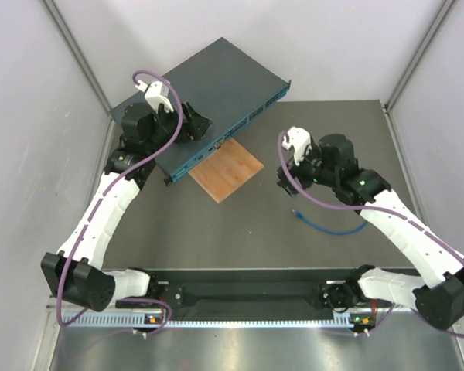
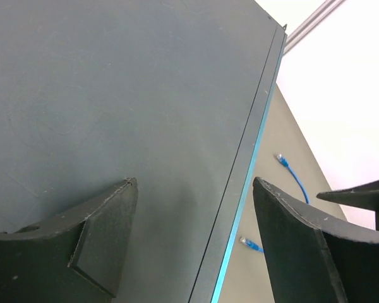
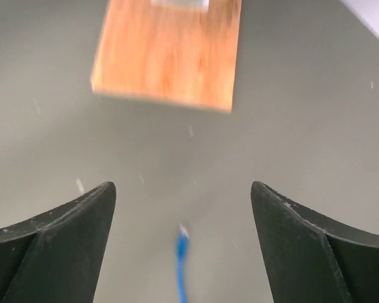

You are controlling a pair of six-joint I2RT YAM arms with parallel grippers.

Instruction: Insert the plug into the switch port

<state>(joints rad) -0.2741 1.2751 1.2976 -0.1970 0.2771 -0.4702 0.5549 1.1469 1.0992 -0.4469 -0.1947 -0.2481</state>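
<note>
The switch [image 1: 209,100] is seen lying flat at the far left of the table [image 1: 247,247], with its brighter blue front face turned toward the middle of the table. An orange-brown wooden square [image 1: 226,170] is laid on the table against that face, with one side along it.

The left gripper [image 1: 197,124] is held over the switch's front edge. In the left wrist view its fingers [image 2: 107,233] are spread wide apart and nothing is held between them. One is placed above the dark top panel and the other out beyond the bright front edge. Whether either finger is touching the metal cannot be told from these views.

The plug [image 1: 296,210] is found on the bare table, well apart from the switch and to the right of the wooden square. Its thin blue cable [image 1: 329,229] is curved away toward the right arm. Nothing is gripping it.

The right gripper [image 1: 288,184] is held just beyond the plug. In the right wrist view its fingers [image 3: 63,240] are parted widely and are empty. The plug [image 3: 183,233] is seen low between them on the table, somewhat blurred, with the wooden square [image 3: 167,53] further off
</note>
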